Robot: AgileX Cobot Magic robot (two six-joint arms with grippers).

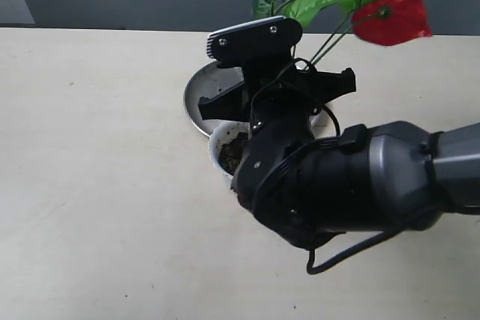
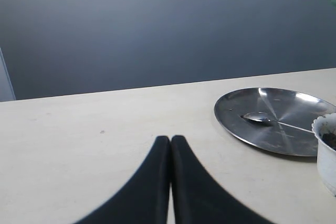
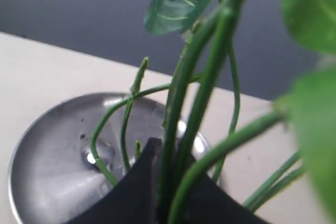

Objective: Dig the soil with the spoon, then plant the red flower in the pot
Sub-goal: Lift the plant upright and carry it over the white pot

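My right gripper [image 3: 176,153] is shut on the green stems [image 3: 206,90] of the red flower [image 1: 391,16] and holds it up above the table, over the far side of the pot [image 1: 217,146]. The white pot holds dark soil [image 1: 231,152] and is partly hidden by my right arm [image 1: 337,185]. The spoon [image 2: 261,119] lies on the round steel plate [image 2: 283,129], just behind the pot [image 2: 326,153]. My left gripper [image 2: 170,140] is shut and holds nothing, well above the bare table to the left of the plate.
The steel plate [image 1: 201,95] sits behind the pot near the table's far edge. A grey wall stands beyond the table [image 1: 90,185]. My right arm's bulk covers the table's right half in the exterior view.
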